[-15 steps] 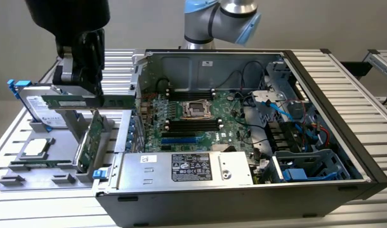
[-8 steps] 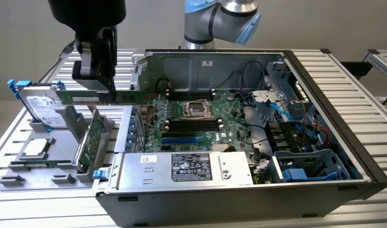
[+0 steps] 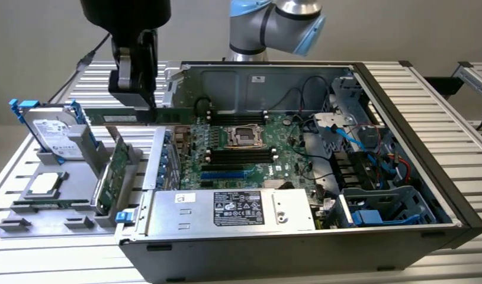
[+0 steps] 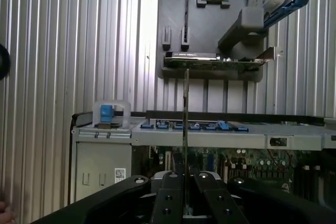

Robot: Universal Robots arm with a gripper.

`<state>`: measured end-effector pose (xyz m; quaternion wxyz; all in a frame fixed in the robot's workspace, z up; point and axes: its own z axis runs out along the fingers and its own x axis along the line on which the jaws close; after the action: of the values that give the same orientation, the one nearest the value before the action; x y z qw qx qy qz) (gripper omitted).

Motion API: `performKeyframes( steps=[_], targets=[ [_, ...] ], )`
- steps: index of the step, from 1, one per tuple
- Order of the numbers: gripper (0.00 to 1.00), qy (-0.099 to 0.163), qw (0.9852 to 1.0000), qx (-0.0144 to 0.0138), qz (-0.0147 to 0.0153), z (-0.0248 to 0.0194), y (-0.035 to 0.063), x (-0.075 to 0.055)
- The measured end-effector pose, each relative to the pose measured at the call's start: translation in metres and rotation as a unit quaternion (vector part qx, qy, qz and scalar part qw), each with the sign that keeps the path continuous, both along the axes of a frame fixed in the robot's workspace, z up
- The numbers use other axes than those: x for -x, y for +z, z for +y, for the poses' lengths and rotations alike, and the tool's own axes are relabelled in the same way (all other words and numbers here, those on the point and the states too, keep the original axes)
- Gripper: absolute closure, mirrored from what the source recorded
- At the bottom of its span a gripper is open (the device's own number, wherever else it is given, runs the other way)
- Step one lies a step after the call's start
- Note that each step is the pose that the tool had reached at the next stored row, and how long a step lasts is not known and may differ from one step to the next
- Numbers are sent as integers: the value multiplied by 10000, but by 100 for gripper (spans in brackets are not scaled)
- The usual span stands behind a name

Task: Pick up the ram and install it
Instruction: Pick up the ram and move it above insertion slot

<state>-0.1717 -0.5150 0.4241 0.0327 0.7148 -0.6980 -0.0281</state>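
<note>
- The ram is hanging over the computer case's edge, the end effector pinching it mid-length.
- It is probably handling light, stiff and fragile, its bare edges suiting a grip.

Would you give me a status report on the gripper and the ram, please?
Gripper shut on the ram. Ram aloft, level, at the computer case's edge, not seated. Expansion card upright in the tray, apart.

The gripper clamps the ram, held level over the computer case edge at the exterior view's left.
</note>
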Motion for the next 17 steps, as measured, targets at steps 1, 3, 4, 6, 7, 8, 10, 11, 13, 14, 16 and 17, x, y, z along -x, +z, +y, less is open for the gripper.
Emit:
performKeyframes(
  steps=[1, 3, 4, 6, 7, 8, 10, 11, 13, 14, 16, 17],
  targets=[
    [86, 0, 10000, -4, -8, 10, 0, -13],
    [86, 0, 10000, -11, -24, 30, 0, -41],
    [86, 0, 10000, -15, -32, 41, 0, -55],
    [86, 0, 10000, -21, -48, 63, 0, -83],
    [86, 0, 10000, -24, -57, 75, 0, -99],
    [86, 0, 10000, -27, -65, 86, 0, -113],
    [86, 0, 10000, -32, -81, 109, 0, -142],
    [86, 0, 10000, -34, -89, 121, 0, -156],
    [86, 0, 9999, -39, -105, 145, 0, -186],
    [86, 0, 9999, -41, -113, 156, 0, -200],
    [86, 0, 9999, -47, -127, 178, 0, -229],
    [86, 0, 9999, -49, -133, 189, 0, -244]
  ],
)
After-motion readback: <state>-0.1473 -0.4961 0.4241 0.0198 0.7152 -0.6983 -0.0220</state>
